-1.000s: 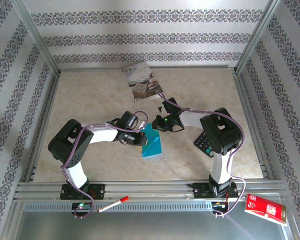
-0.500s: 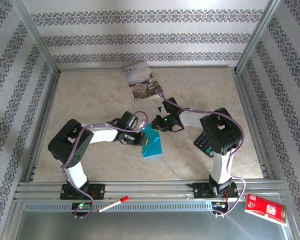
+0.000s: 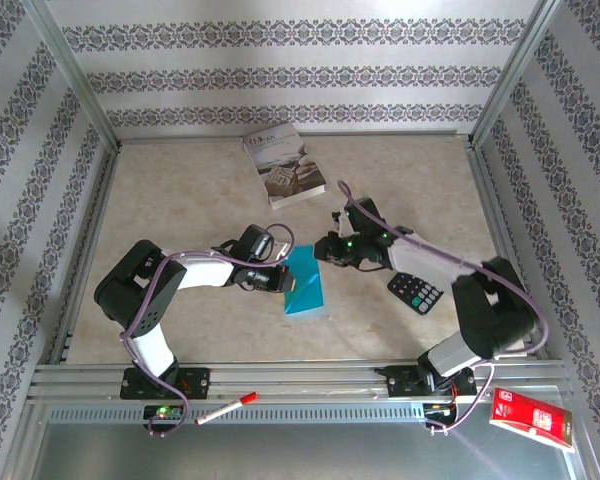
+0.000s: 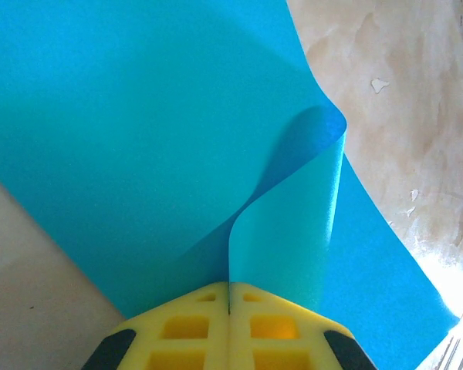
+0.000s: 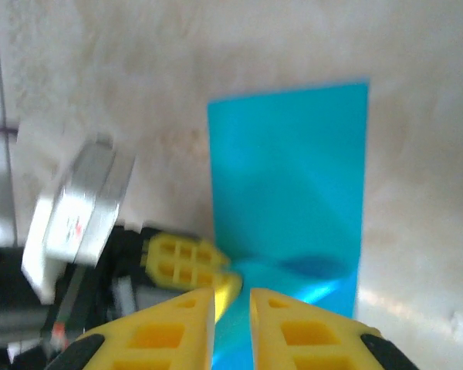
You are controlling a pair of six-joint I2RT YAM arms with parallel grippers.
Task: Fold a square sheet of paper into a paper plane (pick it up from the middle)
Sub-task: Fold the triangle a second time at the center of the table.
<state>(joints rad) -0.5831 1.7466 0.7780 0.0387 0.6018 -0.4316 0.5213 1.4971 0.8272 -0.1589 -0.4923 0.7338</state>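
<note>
Top external view: a grey-white book (image 3: 284,163) is seen lying at the far side of the table (image 3: 180,200). The teal-blue sheet of paper (image 3: 308,290) is laid on the table nearer the arm bases than the book, well apart from it, and is folded to a narrow oblong. The left gripper (image 3: 283,281) is found straight in front of the book, at the sheet's left edge. In the left wrist view its yellow fingers (image 4: 278,327) are seen pressed together, clenched on a curled-up flap of the sheet. The right gripper (image 3: 320,250) is held just right of the sheet, near the sheet's far edge. In the right wrist view its jaws are seen released, parted by a narrow gap above the sheet. A dark keypad (image 3: 416,292) is seen nearer than the book and to its right.
</note>
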